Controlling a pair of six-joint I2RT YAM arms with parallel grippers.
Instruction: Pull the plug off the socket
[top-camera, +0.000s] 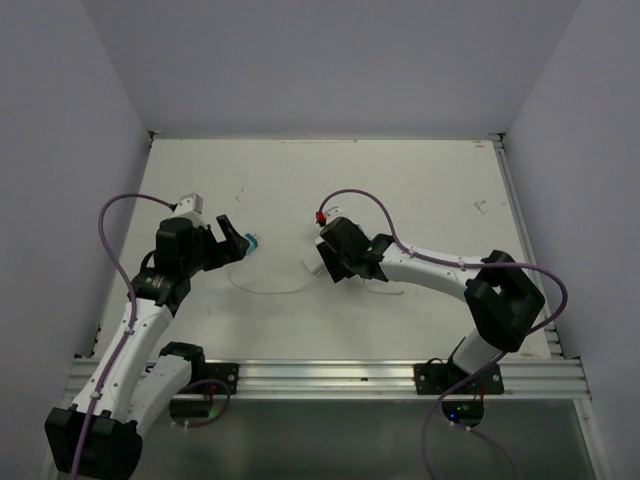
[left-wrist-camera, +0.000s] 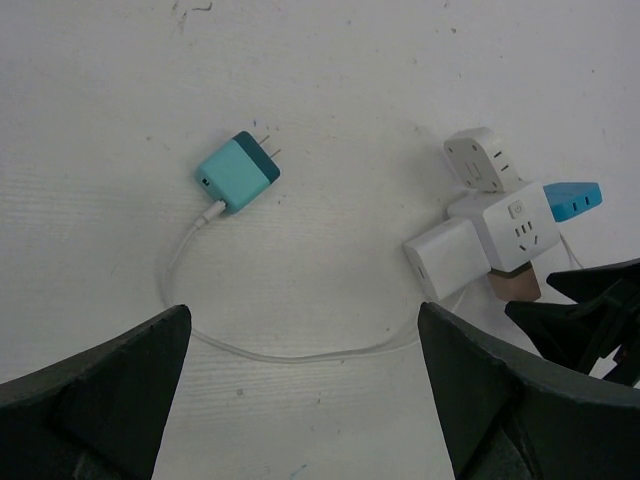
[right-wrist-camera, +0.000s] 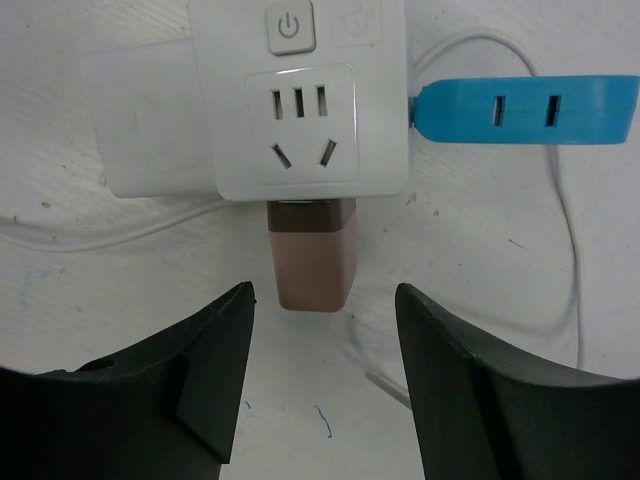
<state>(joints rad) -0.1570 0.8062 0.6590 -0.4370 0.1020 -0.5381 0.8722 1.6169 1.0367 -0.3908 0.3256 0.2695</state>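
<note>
Arms: 2, both over the white table, the right one low, the left one higher.
Socket cube: 1, white, upper centre of the right wrist view. Its facing side has 1 power button and 1 outlet w/ 5 slots.
Plugged in the cube: 4 things. Rose-brown plug on the lower side, blue plug at right, white block adapter at left. Rounded white adapter on the upper side, seen in the left wrist view.
Teal charger: 1, lying loose on the table, upper left of centre in the left wrist view, well apart from the cube. 2 prongs bare.
White cable: 1, goes from the charger in a loop toward the cube.
L gripper: jaws wide apart, nothing between them.
R gripper: jaws apart, holding nothing. The gap is just below the rose-brown plug and the fingers do not touch it.
</note>
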